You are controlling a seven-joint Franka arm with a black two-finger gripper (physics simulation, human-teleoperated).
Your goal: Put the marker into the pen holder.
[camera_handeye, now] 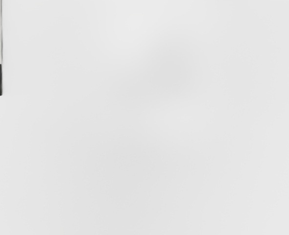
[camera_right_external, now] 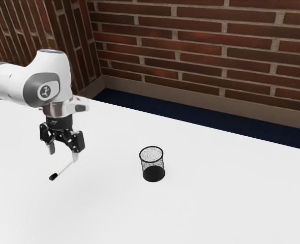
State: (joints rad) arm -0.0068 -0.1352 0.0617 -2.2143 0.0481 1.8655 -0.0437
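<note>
In the exterior view, the gripper (camera_right_external: 63, 152) stands open, its two fingers (camera_right_external: 75, 156) well apart, with nothing clamped between them. It is over the left part of the white table (camera_right_external: 231, 198), pointing down. The marker (camera_right_external: 64, 168) lies on the table just beneath and in front of it, slanting from its black end, near and to the left, to a pale end, far and to the right. That pale end meets the right fingertip in this view; white against white, the two are hard to separate, and I cannot tell whether they touch. The pen holder (camera_right_external: 152, 163), a black mesh cup, stands upright on the table to the right, well apart from the gripper and the marker. The arm (camera_right_external: 7, 84) is cut off by the exterior view's left edge

In the wrist view, the marker is partly cut off by the picture's edge: some white barrel and the black end can be seen, the rest is out of frame. Around it is pale tabletop, with soft, blurred shading whose source I cannot make out
</note>
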